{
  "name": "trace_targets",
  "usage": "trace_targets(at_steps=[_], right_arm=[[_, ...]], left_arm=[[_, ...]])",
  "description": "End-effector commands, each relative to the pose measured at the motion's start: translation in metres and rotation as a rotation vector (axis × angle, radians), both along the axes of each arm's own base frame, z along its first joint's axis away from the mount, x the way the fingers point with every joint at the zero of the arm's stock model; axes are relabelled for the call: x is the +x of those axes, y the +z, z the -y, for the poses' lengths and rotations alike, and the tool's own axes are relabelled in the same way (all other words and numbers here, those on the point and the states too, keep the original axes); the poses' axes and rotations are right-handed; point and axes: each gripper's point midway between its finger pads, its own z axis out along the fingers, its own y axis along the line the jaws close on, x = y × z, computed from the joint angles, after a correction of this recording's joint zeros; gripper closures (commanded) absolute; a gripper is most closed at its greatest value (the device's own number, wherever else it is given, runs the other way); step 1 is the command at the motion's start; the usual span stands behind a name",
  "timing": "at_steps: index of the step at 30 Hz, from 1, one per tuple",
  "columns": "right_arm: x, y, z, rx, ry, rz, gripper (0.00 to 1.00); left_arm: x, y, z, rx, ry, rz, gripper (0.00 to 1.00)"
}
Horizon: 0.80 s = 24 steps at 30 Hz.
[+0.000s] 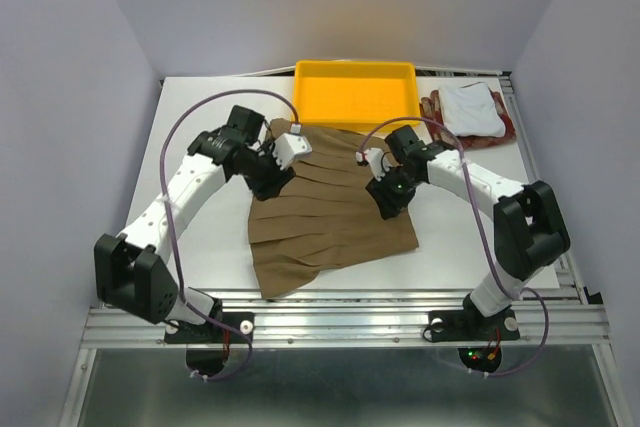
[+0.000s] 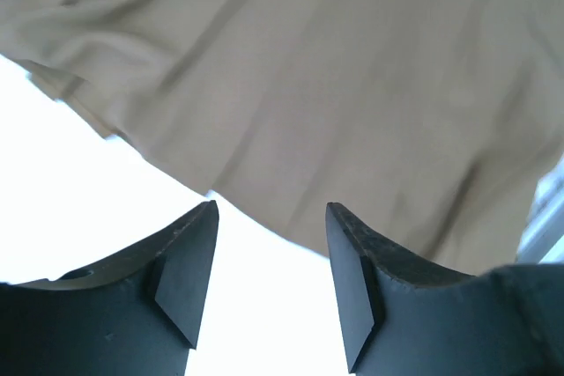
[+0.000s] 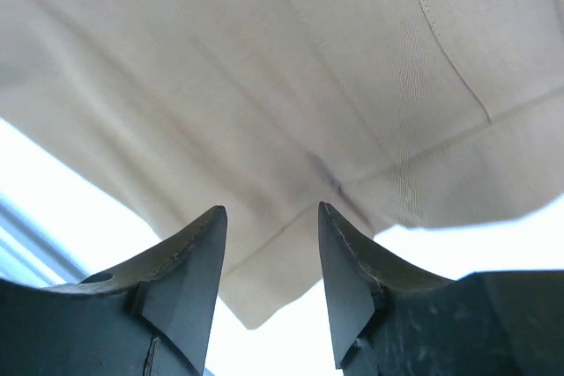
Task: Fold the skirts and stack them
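A white table (image 1: 200,247) fills the middle of the top view. The biggest thing on it is the tan-brown pleated cloth skirt (image 1: 330,227). It lies spread flat at the centre of the frame, reaching the tray above it, with its narrower edge to the right and its wider hem flaring toward the left.

Above it, at upper centre, sits a yellow rectangular plastic tray (image 1: 355,66). To the tray's right, in the upper right of the frame, lies the red-and-beige checked cloth skirt (image 1: 508,123). The smaller plain white cloth skirt (image 1: 470,107) is folded on top of it.

In the left wrist view the left gripper (image 2: 271,209) stands with its two dark fingers apart and nothing between them. White table shows in the gap, and the tan skirt's edge crosses the frame just beyond the tips.

In the right wrist view the right gripper (image 3: 271,210) is likewise spread and empty. The tan cloth, with a stitched seam, covers the upper frame, and a corner of it hangs down past the tips. Neither gripper's tips touch the cloth.
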Motion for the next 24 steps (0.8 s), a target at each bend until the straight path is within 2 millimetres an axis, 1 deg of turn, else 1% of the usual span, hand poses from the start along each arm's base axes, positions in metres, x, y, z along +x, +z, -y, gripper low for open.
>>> trace_targets(at_steps=[1, 3, 4, 5, 6, 10, 11, 12, 13, 14, 15, 18, 20, 21, 22, 23, 24], right_arm=[[-0.015, 0.026, 0.006, 0.008, 0.065, 0.008, 0.48], [-0.027, 0.017, 0.013, -0.026, 0.093, -0.04, 0.49], [-0.039, 0.01, 0.019, -0.044, 0.101, -0.084, 0.49], [-0.044, 0.006, 0.022, -0.05, 0.102, -0.101, 0.49], [-0.051, -0.001, 0.027, -0.067, 0.101, -0.121, 0.49], [-0.054, -0.018, 0.036, -0.113, 0.081, -0.13, 0.49], [-0.056, -0.025, 0.038, -0.124, 0.072, -0.133, 0.49], [-0.056, -0.029, 0.04, -0.134, 0.07, -0.131, 0.49], [-0.057, -0.038, 0.045, -0.158, 0.066, -0.136, 0.49], [-0.055, -0.041, 0.046, -0.168, 0.061, -0.129, 0.49], [-0.059, -0.047, 0.05, -0.184, 0.058, -0.142, 0.5], [-0.058, -0.058, 0.056, -0.217, 0.048, -0.133, 0.5], [-0.061, -0.063, 0.06, -0.235, 0.047, -0.142, 0.51], [-0.061, -0.064, 0.06, -0.238, 0.047, -0.14, 0.51], [-0.061, -0.064, 0.061, -0.241, 0.047, -0.141, 0.52], [-0.062, -0.065, 0.062, -0.245, 0.052, -0.14, 0.52], [-0.064, -0.066, 0.066, -0.26, 0.054, -0.141, 0.52]], left_arm=[[-0.073, -0.054, -0.026, 0.121, -0.185, -0.205, 0.37], [-0.086, -0.063, -0.031, 0.137, -0.207, -0.226, 0.37], [-0.098, -0.075, -0.033, 0.155, -0.236, -0.252, 0.36], [-0.103, -0.079, -0.033, 0.164, -0.251, -0.254, 0.36], [-0.112, -0.089, -0.035, 0.186, -0.281, -0.266, 0.36], [-0.121, -0.107, -0.031, 0.219, -0.307, -0.282, 0.36], [-0.123, -0.111, -0.028, 0.224, -0.321, -0.289, 0.36], [-0.127, -0.116, -0.03, 0.239, -0.329, -0.303, 0.36], [-0.129, -0.119, -0.029, 0.255, -0.342, -0.302, 0.36], [-0.13, -0.122, -0.03, 0.265, -0.348, -0.3, 0.37], [-0.131, -0.124, -0.031, 0.271, -0.353, -0.304, 0.38], [-0.138, -0.13, -0.035, 0.276, -0.369, -0.324, 0.39], [-0.143, -0.133, -0.037, 0.274, -0.374, -0.335, 0.42], [-0.14, -0.133, -0.036, 0.274, -0.367, -0.316, 0.47], [-0.14, -0.137, -0.043, 0.307, -0.354, -0.309, 0.6], [-0.137, -0.139, -0.047, 0.331, -0.347, -0.296, 0.67], [-0.124, -0.136, -0.055, 0.385, -0.319, -0.24, 0.84]])
